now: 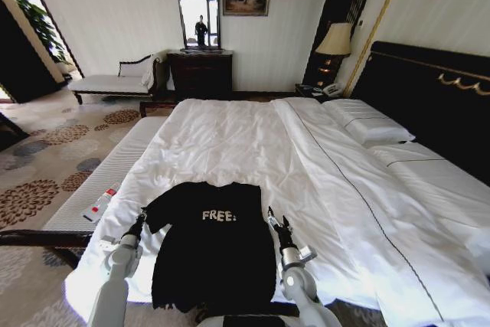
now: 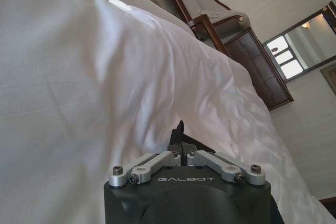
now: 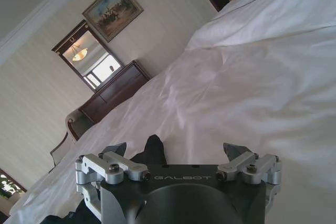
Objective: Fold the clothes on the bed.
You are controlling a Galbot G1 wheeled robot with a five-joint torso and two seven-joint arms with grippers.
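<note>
Shirt, black with white lettering, lay flat at the foot of the bed, left sleeve spread, right sleeve folded in and hem hanging over the edge; the right sleeve's fold looked done, so I judged only the rest of the task still ahead. Left pincer sat at the shirt's left sleeve with its fingers drawn together; whether they pinched fabric could not be made out. Right pincer stood just beside the shirt's right edge, fingers wide apart and empty. Shirt hem was partly cut off by the robot's body in the head view.
</note>
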